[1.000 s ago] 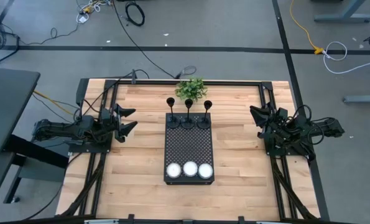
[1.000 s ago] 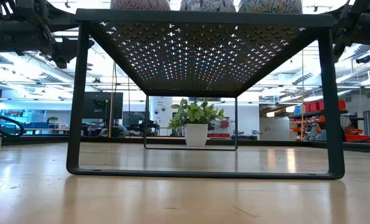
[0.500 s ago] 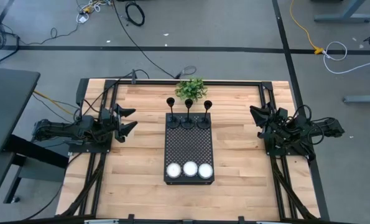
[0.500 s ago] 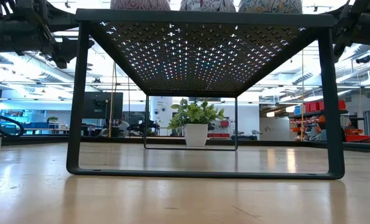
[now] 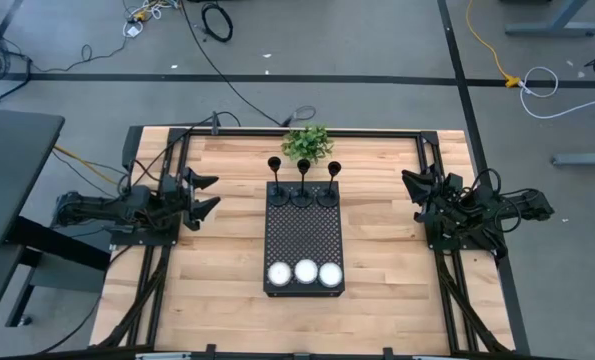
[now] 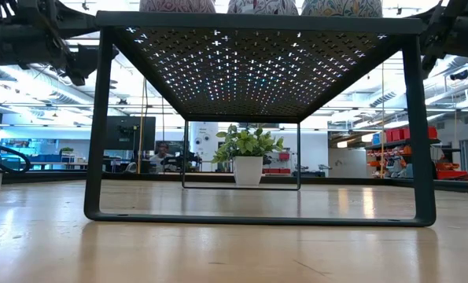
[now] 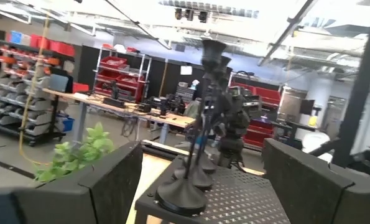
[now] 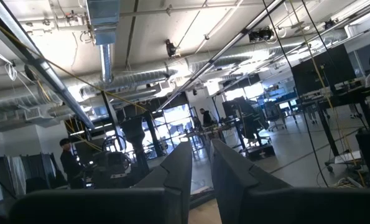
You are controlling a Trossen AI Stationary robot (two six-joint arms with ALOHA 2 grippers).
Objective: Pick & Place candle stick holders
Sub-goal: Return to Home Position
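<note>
Nothing has moved this past second: the candle stick holders (image 5: 303,182) stand in a row at the shelf's (image 5: 304,240) upper end, centre frame. My left jaws wait wide, my right jaws seemingly narrow, both empty at the table's (image 5: 227,262) side edges. Homed, I judge.

One black perforated tray (image 5: 304,235) sits on one wooden table (image 5: 227,280). Three candle stick holders (image 5: 302,197) stand in a row on the tray's end nearest the one potted plant (image 5: 308,143). Three round white candles (image 5: 305,270) line the tray's opposite end. Two arms flank the tray, the left arm (image 5: 127,208) and the right arm (image 5: 472,212).
</note>
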